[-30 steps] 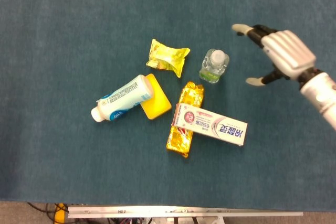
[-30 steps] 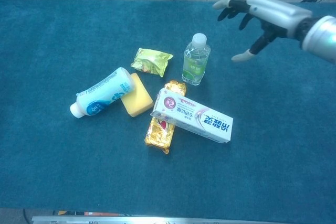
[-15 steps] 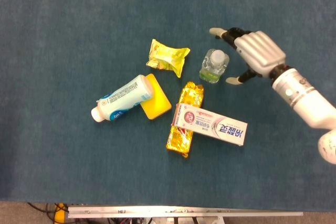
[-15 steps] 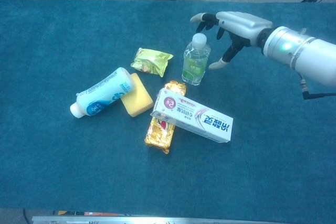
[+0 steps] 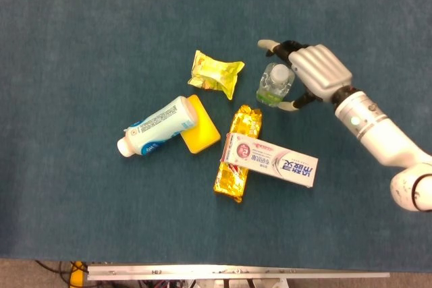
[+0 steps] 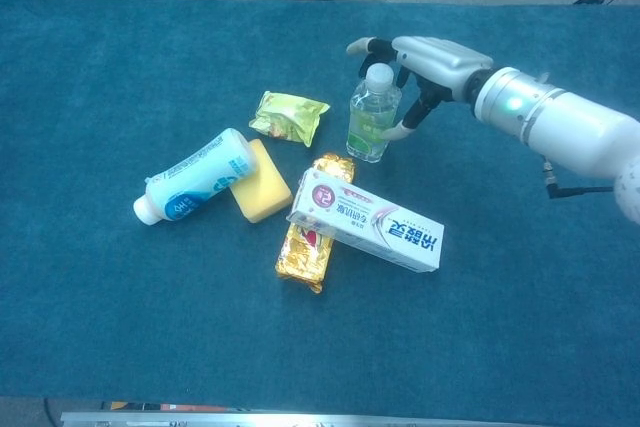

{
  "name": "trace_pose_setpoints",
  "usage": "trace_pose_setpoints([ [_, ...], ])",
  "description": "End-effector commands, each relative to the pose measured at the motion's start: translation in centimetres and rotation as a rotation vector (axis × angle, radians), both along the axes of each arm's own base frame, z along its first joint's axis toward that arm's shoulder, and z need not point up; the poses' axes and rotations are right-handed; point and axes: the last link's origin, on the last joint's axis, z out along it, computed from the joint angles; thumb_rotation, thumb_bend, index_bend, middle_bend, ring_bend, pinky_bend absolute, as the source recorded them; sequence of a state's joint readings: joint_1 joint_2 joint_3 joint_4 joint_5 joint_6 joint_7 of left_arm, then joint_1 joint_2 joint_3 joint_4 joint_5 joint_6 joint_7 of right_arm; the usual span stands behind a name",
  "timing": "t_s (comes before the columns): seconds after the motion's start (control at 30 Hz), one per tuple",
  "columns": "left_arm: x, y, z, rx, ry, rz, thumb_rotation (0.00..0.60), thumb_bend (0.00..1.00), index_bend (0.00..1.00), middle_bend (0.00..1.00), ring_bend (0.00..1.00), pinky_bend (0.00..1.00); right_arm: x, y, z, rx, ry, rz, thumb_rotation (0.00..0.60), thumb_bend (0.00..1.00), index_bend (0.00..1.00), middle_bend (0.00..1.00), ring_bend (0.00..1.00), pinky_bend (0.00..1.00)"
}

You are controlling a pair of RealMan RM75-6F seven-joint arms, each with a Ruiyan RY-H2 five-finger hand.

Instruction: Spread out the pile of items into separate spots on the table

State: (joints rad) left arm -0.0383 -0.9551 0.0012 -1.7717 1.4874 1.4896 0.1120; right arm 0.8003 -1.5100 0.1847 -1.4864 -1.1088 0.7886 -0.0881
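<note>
On the blue surface (image 5: 81, 45) we see, furthest left, a white and blue bottle (image 5: 156, 126) lying on its side, its cap end pointing down-left. Its upper end rests against a yellow sponge (image 5: 201, 130), which lies flat just to its right. Above these, a little apart, sits a small yellow snack packet (image 5: 215, 72). Further right, a gold foil packet (image 5: 238, 153) lies lengthwise, and a toothpaste box (image 5: 270, 160) lies across its middle, sticking out to the right. Above the foil packet a small clear water bottle (image 5: 275, 85) with a green label stands upright, near it but not touching. Our right hand (image 5: 312, 72) is at this bottle from the right side, fingers spread: in the chest view the upper fingers (image 6: 372, 46) reach over and past the cap while the thumb sits by the label. We cannot tell whether any finger touches the bottle; the hand is not closed around it. Our left hand appears in neither view.
</note>
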Motion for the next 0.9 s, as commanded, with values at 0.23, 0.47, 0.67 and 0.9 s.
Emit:
trace_pose_setpoints([
  [0.23,-0.18,-0.06,0.10,0.002,-0.002,0.003,0.600,0.37,0.33,0.21,0.13,0.24,0.47,-0.02,-1.04,-0.028,-0.045,-0.014,0.600,0.09,0.46,0.41,0.40,0.64],
  [0.47,-0.31,-0.06,0.06,0.003,-0.007,0.001,0.600,0.37,0.33,0.21,0.14,0.24,0.55,-0.35,-0.73,-0.068,-0.085,-0.033,0.600,0.10,0.52,0.46,0.47,0.72],
  [0.67,-0.41,-0.03,0.00,0.000,-0.007,0.002,0.600,0.37,0.33,0.21,0.14,0.24,0.14,-0.47,-0.64,-0.079,-0.077,-0.047,0.600,0.10,0.56,0.50,0.52,0.76],
  [0.9,-0.54,-0.06,0.04,0.001,-0.008,0.006,0.600,0.37,0.33,0.21,0.14,0.24,-0.20,-0.79,-0.19,-0.095,-0.071,-0.058,0.600,0.10,0.58,0.51,0.53,0.78],
])
